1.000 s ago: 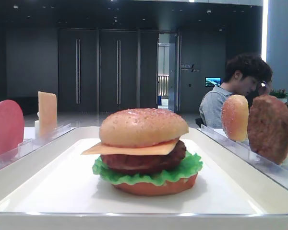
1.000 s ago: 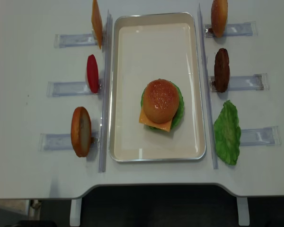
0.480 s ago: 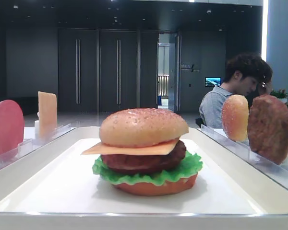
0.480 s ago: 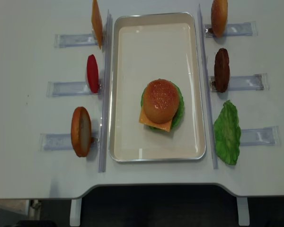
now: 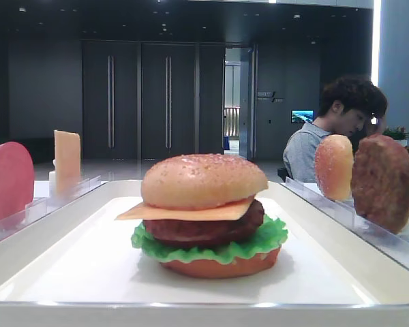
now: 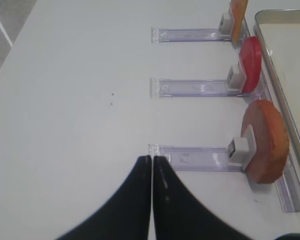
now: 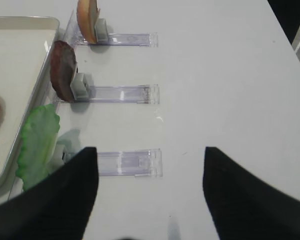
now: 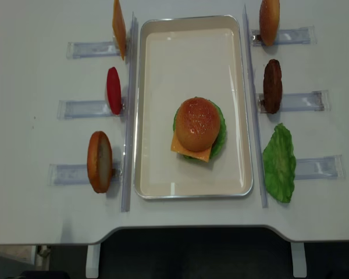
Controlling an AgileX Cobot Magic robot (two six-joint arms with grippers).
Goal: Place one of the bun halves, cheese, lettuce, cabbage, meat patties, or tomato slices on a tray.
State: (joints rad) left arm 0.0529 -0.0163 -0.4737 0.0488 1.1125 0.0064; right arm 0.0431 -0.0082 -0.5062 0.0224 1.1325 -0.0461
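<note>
My left pincer (image 6: 151, 165) is shut tight and holds nothing. My right pincer (image 7: 150, 175) is partly open, holding nothing. The burger's bun top (image 8: 197, 124) sits on the cheese.

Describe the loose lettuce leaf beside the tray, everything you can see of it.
The lettuce leaf is bright green, ruffled at the edges and veined, with a slightly glossy, plastic look. It is one long piece, not torn. It stands at the inner end of the nearest clear rack on the right side of the table, leaning, just outside the tray rim. In the right wrist view its lower edge reaches the long clear strip along the tray. No jaws touch it.
</note>
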